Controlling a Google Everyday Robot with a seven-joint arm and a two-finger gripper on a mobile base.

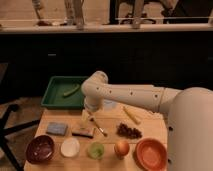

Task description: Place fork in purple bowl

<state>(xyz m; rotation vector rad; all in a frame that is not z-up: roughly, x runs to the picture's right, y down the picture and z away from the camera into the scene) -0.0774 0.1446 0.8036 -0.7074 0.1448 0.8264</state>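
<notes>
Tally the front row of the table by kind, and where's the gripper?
Bowls: 3 (purple bowl, white bowl, orange-red bowl)
Small green cup: 1
Round orange fruit: 1
Total: 5
Gripper: mid-table behind that row, at the fork.
</notes>
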